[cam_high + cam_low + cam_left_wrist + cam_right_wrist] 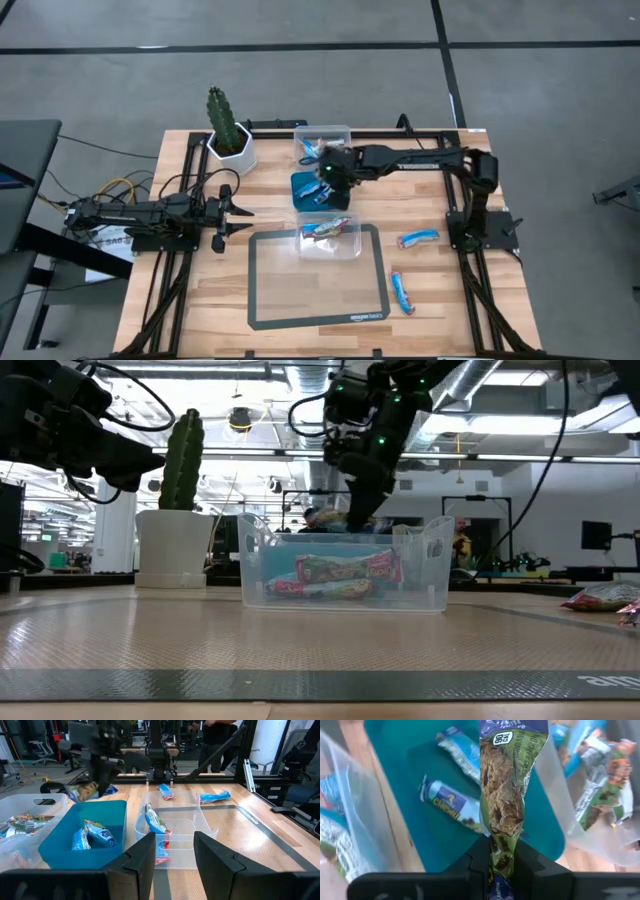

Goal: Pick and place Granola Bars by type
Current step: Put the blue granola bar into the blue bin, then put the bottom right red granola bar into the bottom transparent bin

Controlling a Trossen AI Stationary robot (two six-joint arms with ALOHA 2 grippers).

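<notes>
The right gripper (501, 862) pinches one end of a green-and-brown granola bar (507, 785), its fingers nearly closed on the wrapper. The bar's long axis runs straight out from the fingertips, its free end hanging over the teal container (302, 187), where two blue bars (451, 805) lie flat. More bars fill the clear bin behind (325, 133), two rest in the front clear container (352, 245), and two blue ones (418, 238) lie on the table. The left gripper (240, 219) waits with jaws parted and empty, beside the mat (262, 300).
</notes>
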